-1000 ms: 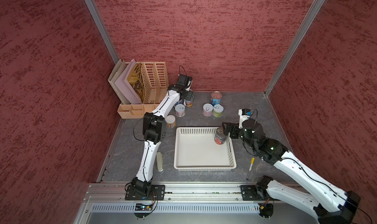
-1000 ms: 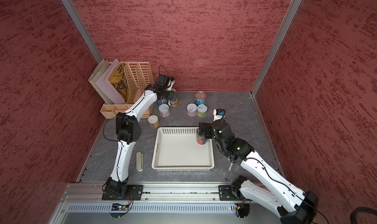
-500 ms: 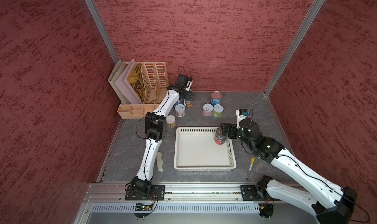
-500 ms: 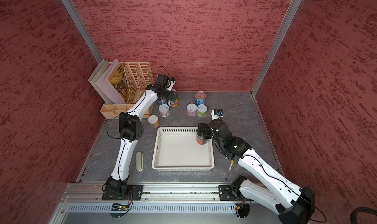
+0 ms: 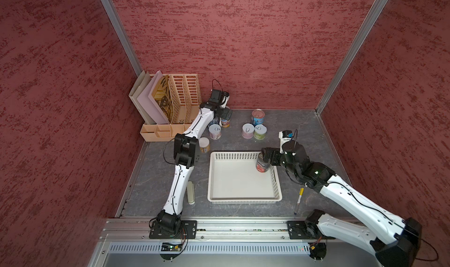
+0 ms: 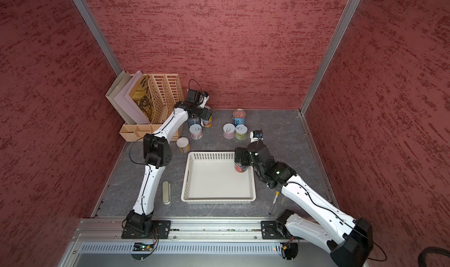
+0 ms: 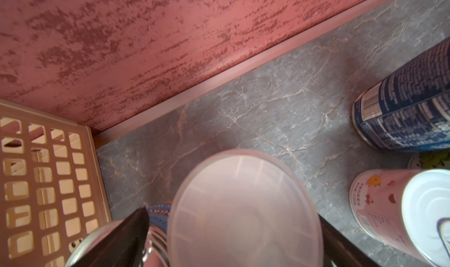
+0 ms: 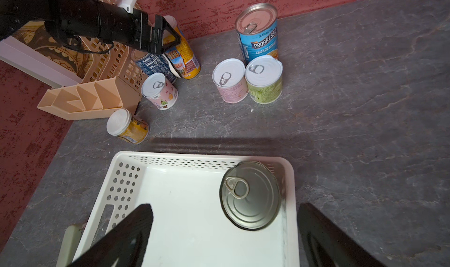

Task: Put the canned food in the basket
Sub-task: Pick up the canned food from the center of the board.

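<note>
A red-labelled can (image 5: pixel 262 166) (image 6: pixel 241 167) (image 8: pixel 250 195) stands upright in the far right corner of the white basket (image 5: pixel 243 200) (image 8: pixel 126 180). My right gripper (image 5: pixel 265 153) (image 8: pixel 225 206) hovers over it, open, with its fingers well clear of the can. At the back, my left gripper (image 5: pixel 225 112) (image 7: pixel 231 214) straddles the yellow-orange can (image 8: pixel 186 61) with the translucent lid (image 7: pixel 243 205). Its jaws are open, with a gap on one side. Several more cans stand on the table: blue (image 5: pixel 257 116), pink (image 5: pixel 248 130), green (image 5: pixel 260 131), pink (image 5: pixel 215 131), yellow (image 5: pixel 204 144) and dark blue (image 8: pixel 155 63).
The tan file organizer (image 5: pixel 180 100) with its low tray stands at the back left, close to the left gripper. A beige oblong case (image 5: pixel 190 192) lies left of the basket. A pen (image 5: pixel 299 200) lies to the basket's right. The back wall is just behind the left gripper.
My right arm has come down slightly over the basket's corner while the red can stays put. The left arm has barely moved at the yellow-orange can.
</note>
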`<move>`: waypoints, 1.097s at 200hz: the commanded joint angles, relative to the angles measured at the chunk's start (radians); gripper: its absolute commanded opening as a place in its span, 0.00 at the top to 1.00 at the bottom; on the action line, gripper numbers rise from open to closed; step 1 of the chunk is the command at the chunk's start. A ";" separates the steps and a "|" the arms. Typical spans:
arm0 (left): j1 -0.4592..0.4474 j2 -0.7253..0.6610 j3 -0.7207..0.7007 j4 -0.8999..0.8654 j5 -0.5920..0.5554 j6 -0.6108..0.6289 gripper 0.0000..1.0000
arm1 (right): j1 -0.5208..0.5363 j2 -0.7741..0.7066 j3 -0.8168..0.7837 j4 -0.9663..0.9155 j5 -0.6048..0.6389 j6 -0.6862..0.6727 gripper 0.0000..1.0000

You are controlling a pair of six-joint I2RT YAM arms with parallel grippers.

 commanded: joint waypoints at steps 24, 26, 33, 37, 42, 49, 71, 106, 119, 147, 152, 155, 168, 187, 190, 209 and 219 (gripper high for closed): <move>0.000 0.021 0.018 0.072 0.025 -0.010 0.04 | -0.005 0.021 0.023 0.020 -0.016 0.003 0.02; 0.000 0.021 0.018 0.072 0.028 -0.011 0.05 | -0.005 0.021 0.023 0.020 -0.017 0.003 0.02; 0.000 0.023 0.018 0.074 0.039 -0.013 0.04 | -0.005 0.022 0.025 0.019 -0.018 0.003 0.02; 0.000 0.022 0.018 0.075 0.043 -0.014 0.04 | -0.005 0.022 0.025 0.021 -0.020 0.003 0.02; -0.001 0.023 0.017 0.074 0.045 -0.015 0.04 | -0.005 0.024 0.026 0.020 -0.021 0.003 0.02; -0.001 0.026 0.017 0.075 0.047 -0.013 0.04 | -0.005 0.024 0.026 0.019 -0.021 0.004 0.02; -0.002 0.032 0.014 0.071 0.044 -0.009 0.09 | -0.005 0.022 0.027 0.018 -0.020 0.002 0.02; 0.000 0.034 -0.007 0.068 0.036 0.002 0.16 | -0.005 0.022 0.026 0.018 -0.024 0.002 0.02; 0.000 0.034 -0.015 0.071 0.034 0.002 0.19 | -0.005 0.022 0.026 0.018 -0.023 0.002 0.02; 0.000 0.025 -0.027 0.071 0.045 -0.002 0.27 | -0.005 0.022 0.028 0.016 -0.022 0.002 0.02; 0.000 0.022 -0.032 0.072 0.047 -0.004 0.28 | -0.004 0.022 0.028 0.017 -0.020 0.002 0.02; 0.000 0.021 -0.037 0.073 0.050 -0.005 0.29 | -0.004 0.022 0.029 0.016 -0.021 0.002 0.02; 0.000 0.009 -0.057 0.083 0.059 -0.012 0.31 | -0.005 0.021 0.028 0.015 -0.021 0.002 0.02; 0.001 -0.008 -0.088 0.094 0.071 -0.023 0.44 | -0.006 0.018 0.028 0.016 -0.025 0.003 0.02; 0.000 -0.011 -0.094 0.096 0.073 -0.025 0.48 | -0.005 0.017 0.028 0.016 -0.024 0.003 0.02; -0.001 -0.030 -0.108 0.096 0.075 -0.040 0.60 | -0.004 0.019 0.027 0.016 -0.024 0.003 0.02; -0.002 -0.040 -0.112 0.096 0.073 -0.050 0.61 | -0.004 0.019 0.027 0.016 -0.024 0.003 0.02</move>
